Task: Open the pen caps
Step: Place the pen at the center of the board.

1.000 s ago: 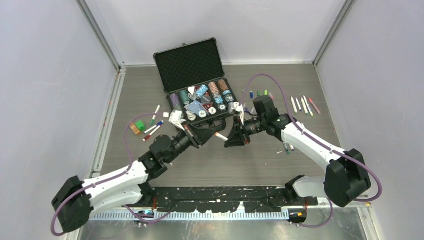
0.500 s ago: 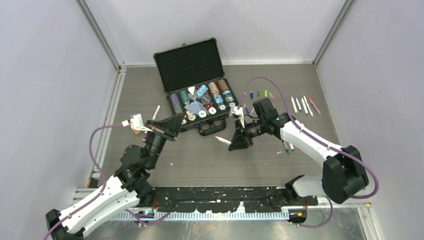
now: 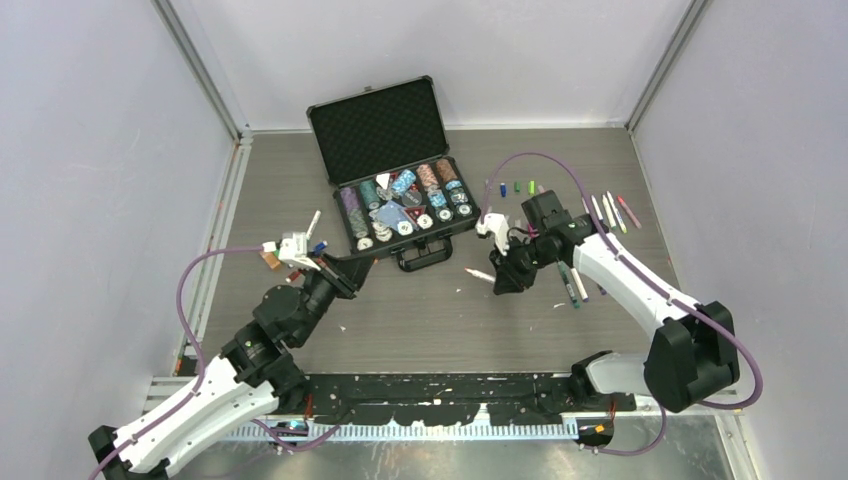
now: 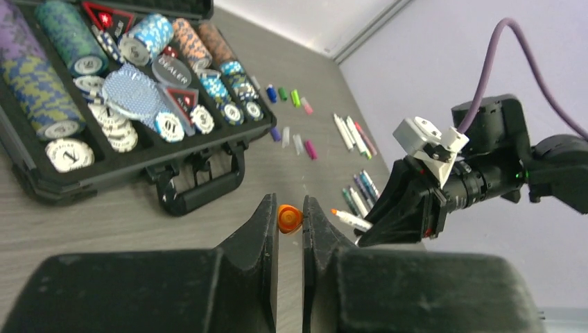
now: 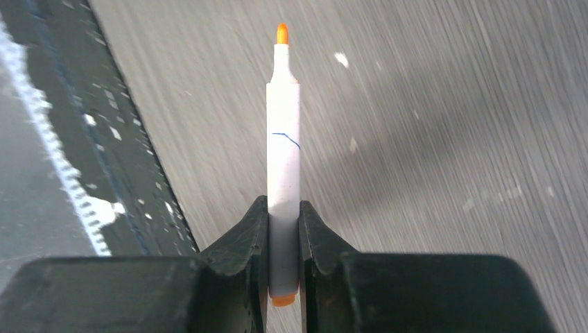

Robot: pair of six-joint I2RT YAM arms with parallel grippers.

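Orange cap [image 4: 289, 218] sits pinched tight in the left hand [image 4: 290, 208], and the right hand [image 5: 283, 207] is clamped on the bare orange pen [image 5: 283, 139]. The tiny cap could slip out and roll off, because only the tips hold it. The desk [image 3: 420, 320] is grey and streaky, with pale walls [image 3: 100, 150] all round.

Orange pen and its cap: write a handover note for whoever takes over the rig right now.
Grippers: the left gripper is shut on the orange cap. The right gripper is shut on the orange pen, tip bare.
Done: this pen is open. Loose caps and uncapped pens lie right of the black case.
Left: set both down, then check the left pens; whether they are capped is unclear.
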